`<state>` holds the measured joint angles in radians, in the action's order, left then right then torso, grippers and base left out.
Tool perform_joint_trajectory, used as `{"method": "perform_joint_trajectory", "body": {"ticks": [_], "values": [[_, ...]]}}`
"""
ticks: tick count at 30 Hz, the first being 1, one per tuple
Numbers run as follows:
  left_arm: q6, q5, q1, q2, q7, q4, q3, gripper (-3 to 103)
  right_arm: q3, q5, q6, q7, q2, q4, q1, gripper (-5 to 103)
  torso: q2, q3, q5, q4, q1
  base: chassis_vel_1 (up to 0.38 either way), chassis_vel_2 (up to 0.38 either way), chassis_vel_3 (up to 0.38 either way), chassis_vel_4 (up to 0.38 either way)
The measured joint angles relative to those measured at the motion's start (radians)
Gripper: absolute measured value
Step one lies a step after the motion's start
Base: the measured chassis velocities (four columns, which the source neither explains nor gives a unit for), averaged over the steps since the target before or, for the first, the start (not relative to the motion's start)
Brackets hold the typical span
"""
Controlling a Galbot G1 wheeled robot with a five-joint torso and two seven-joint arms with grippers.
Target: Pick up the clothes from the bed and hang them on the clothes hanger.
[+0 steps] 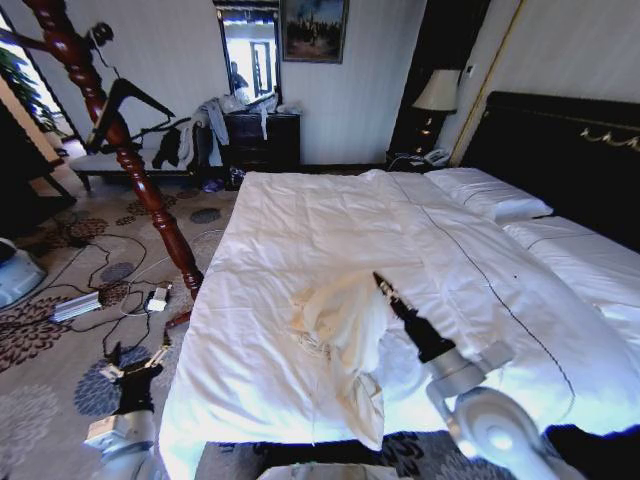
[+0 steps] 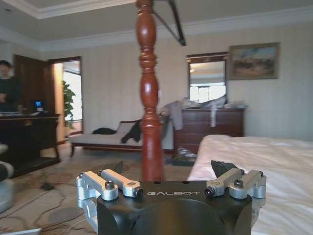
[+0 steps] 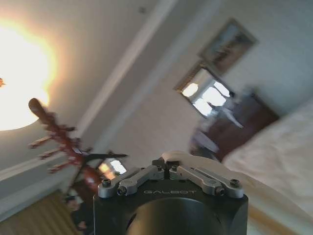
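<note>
Here, the clothes (image 1: 345,335) lie on the bed (image 1: 300,220) — white quilt, patterned carpet (image 1: 60,340).

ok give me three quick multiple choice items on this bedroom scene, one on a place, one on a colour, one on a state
1. Where does the pale cream-yellow garment lie?
A. on the white quilted bed
B. on the carpet
C. on the dresser

2. What colour is the broad-shouldered clothes hanger on the turned wooden pole?
A. white
B. black
C. silver

3. What is the right gripper doing?
A. parked over the carpet
B. hooked on the hanger
C. at the garment's edge

Answers: 1 A, it is bunched on the quilt near the foot; 2 B, it hangs dark against the pale wall; 3 C, its tip meets the fabric, while the left gripper waits low over the carpet.
</note>
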<state>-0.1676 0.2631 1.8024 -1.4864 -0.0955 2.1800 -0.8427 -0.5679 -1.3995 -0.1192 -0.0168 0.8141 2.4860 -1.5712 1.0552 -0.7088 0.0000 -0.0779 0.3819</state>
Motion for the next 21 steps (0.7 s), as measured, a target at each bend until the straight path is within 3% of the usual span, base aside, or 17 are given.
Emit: {"method": "perform_joint_trajectory", "body": {"ticks": [6,7,9,10,12,13,14,17,19,21], "values": [[-0.003,-0.002,0.001,0.008,0.008,-0.001,0.002,100,-0.035,-0.006,-0.003,0.03,-0.033,0.019,0.037,0,0.0,0.0,-0.0001,0.0001,0.0,0.0,0.0,0.0,0.0],[-0.004,-0.003,0.001,0.009,0.008,-0.003,0.001,100,-0.035,-0.003,0.01,0.0,-0.034,0.018,0.041,0,0.0,0.0,-0.0001,0.0001,0.0,0.0,0.0,0.0,0.0],[-0.004,-0.005,0.003,0.009,0.005,-0.008,-0.002,100,-0.022,0.03,0.082,-0.13,-0.028,-0.011,0.043,0,0.0,0.0,-0.0003,0.0,0.0,0.0,0.0,0.0,0.0],[-0.004,-0.005,0.003,0.009,0.005,-0.008,-0.002,100,-0.022,0.03,0.082,-0.13,-0.028,-0.011,0.043,0,0.0,0.0,-0.0003,0.0,0.0,0.0,0.0,0.0,0.0],[-0.004,-0.007,0.006,0.006,-0.005,-0.016,-0.004,100,0.005,0.073,0.215,-0.347,-0.012,-0.087,0.066,0,0.0,0.0,0.0001,-0.0002,0.0,0.0,0.0,0.0,0.0],[-0.005,-0.009,0.008,0.004,-0.007,-0.02,-0.004,100,0.017,0.071,0.251,-0.414,-0.005,-0.125,0.088,0,0.0,0.0,0.0003,-0.0002,0.0,0.0,0.0,0.0,0.0],[-0.005,-0.009,0.008,0.004,-0.007,-0.02,-0.004,100,0.017,0.071,0.251,-0.414,-0.005,-0.125,0.088,0,0.0,0.0,0.0003,-0.0002,0.0,0.0,0.0,0.0,0.0],[-0.01,-0.02,0.011,-0.005,-0.015,-0.037,-0.005,100,0.06,0.027,0.308,-0.536,0.014,-0.264,0.223,-3,0.0,0.0,0.0001,0.0,0.0,0.0,0.0,0.0,0.0],[-0.01,-0.023,0.011,-0.008,-0.016,-0.041,-0.005,100,0.072,0.02,0.314,-0.543,0.018,-0.307,0.273,-3,0.0,0.0,0.0002,0.0002,0.0,0.0,0.0,0.0,0.0],[-0.01,-0.028,0.009,-0.013,-0.018,-0.046,-0.004,100,0.094,0.026,0.315,-0.535,0.03,-0.385,0.364,7,0.0,0.0,0.0001,0.0004,0.0,0.0,0.0,0.0,0.0]]}}
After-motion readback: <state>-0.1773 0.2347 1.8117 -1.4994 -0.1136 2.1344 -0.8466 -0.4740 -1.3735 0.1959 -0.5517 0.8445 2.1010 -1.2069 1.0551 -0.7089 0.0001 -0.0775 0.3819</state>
